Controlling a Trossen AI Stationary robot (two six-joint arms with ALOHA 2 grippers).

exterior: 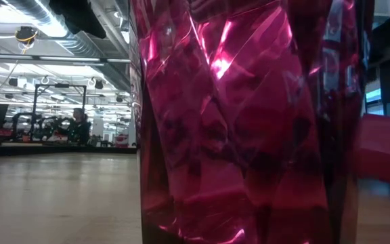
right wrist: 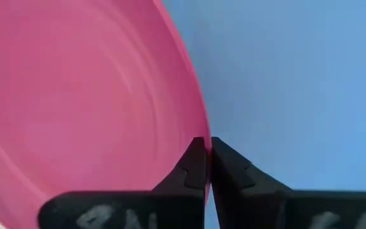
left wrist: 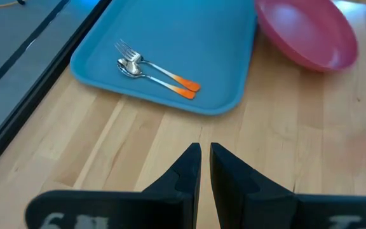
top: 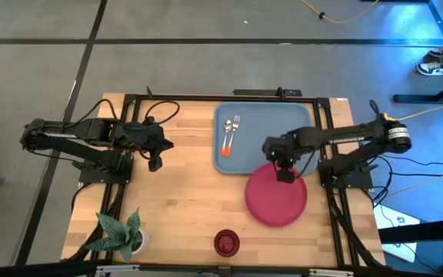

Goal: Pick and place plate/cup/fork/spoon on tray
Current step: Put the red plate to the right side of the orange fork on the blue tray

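The pink-red plate (top: 275,201) is held up over the table's right, its far rim over the near edge of the blue-grey tray (top: 271,123). My right gripper (top: 284,172) is shut on that rim. The fork (left wrist: 132,52) and the spoon (left wrist: 131,69) lie side by side on the tray's left part, orange handles together. The dark red cup (top: 225,242) stands upright near the table's near edge and fills the low view (exterior: 249,122). My left gripper (top: 156,159) is shut and empty over bare wood left of the tray. My right gripper pinches the plate's far rim (right wrist: 194,124) between its two fingers, one finger on the plate's inner side and one on its outer side. The fingers point down and toward the table's near side. The plate is tilted, with the held rim (left wrist: 265,19) raised above the tray's near edge.
A potted green plant (top: 120,233) stands at the table's near left corner. A black frame (top: 206,98) runs along the table's far edge and sides. Bare wood lies between the cup, the plate and my left gripper. The plate also shows at the low view's right (exterior: 384,156).
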